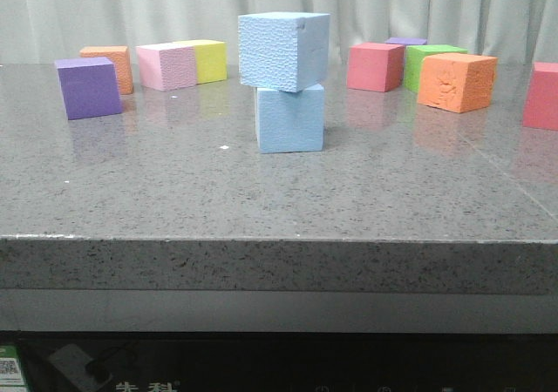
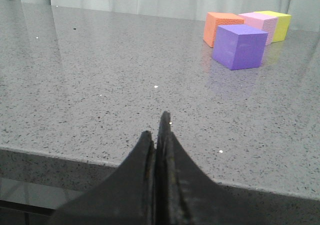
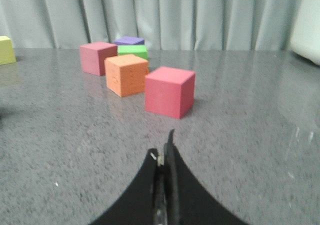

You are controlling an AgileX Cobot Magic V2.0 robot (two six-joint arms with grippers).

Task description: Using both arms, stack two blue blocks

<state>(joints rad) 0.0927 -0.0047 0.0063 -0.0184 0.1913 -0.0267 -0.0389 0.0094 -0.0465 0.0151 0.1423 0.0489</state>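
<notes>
In the front view the rough, pebbled blue block rests on top of the smoother blue block at the table's middle, turned a little and overhanging to the left. Neither arm shows in the front view. My left gripper is shut and empty, low over the table's near edge, far from the stack. My right gripper is shut and empty above the grey tabletop. The blue blocks do not show in either wrist view.
A purple cube, orange cube, pink cube and yellow cube stand at the back left. Red, green, orange and red cubes stand at the back right. A curtain hangs behind.
</notes>
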